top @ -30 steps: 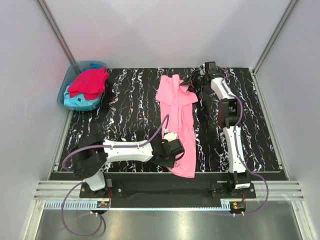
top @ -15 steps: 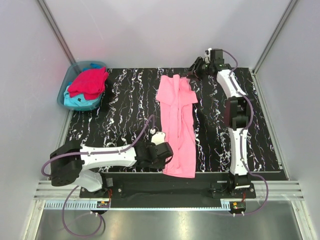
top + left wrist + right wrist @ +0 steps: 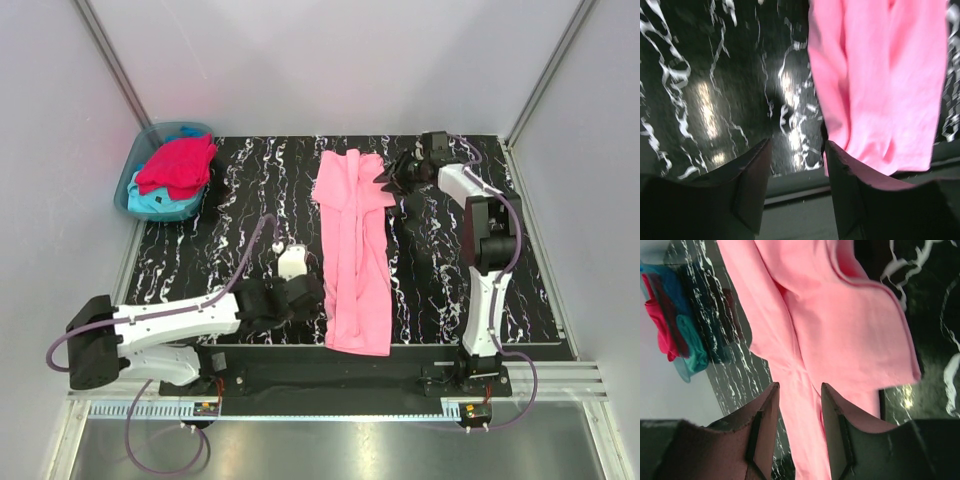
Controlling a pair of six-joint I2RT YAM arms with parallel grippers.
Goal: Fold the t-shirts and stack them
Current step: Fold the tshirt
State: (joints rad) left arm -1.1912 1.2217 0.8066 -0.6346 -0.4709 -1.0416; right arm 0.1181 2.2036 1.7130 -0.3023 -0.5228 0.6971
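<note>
Desk (image 3: 200, 230): pink t-shirt (image 3: 352, 250) lies mid-desk as a long strip, far edge to near edge. Risk, in my judgement: the hem sits right at the near edge, so a drag could pull it off. The sleeve splays at the far end, so a one-layer pick could undo the fold. Tub (image 3: 124, 188), far-left corner: red tee (image 3: 178, 165) over turquoise tee (image 3: 160, 205). Left tool (image 3: 797, 150): spread, empty, beside the strip, apart. Right tool (image 3: 800, 390): parted by the sleeve, nothing pinched.
</note>
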